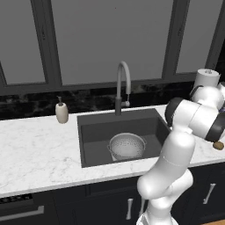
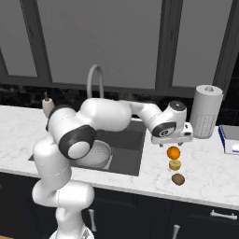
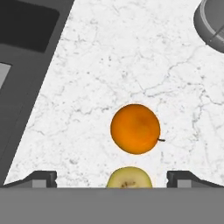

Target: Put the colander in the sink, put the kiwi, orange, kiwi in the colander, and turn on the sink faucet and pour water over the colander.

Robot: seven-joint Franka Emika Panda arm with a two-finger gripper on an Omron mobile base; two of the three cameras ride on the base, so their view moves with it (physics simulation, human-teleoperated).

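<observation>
Colander [image 1: 127,145]: already in the sink [image 1: 94,132], so you are on the fruit. Gripper [image 2: 173,139]: jaws wide apart, empty, poised above the orange [image 3: 135,128]. Kiwi [image 3: 129,177]: at the orange's 6 o'clock on the tabletop [image 3: 131,57], hand view.

Readable text: none in any view.
Beige soap pump bottle [image 1: 61,112]: plain surface, no label that can be made out.
White paper towel roll [image 2: 206,111]: blank, no print.
White and blue book-like block [image 2: 229,138] at the counter's right end: no lettering can be read, too small to tell.
Round bright orange fruit [image 3: 135,128]: no sticker.
White speckled marble counter [image 3: 131,57]: only veining, no signs or numbers.
</observation>
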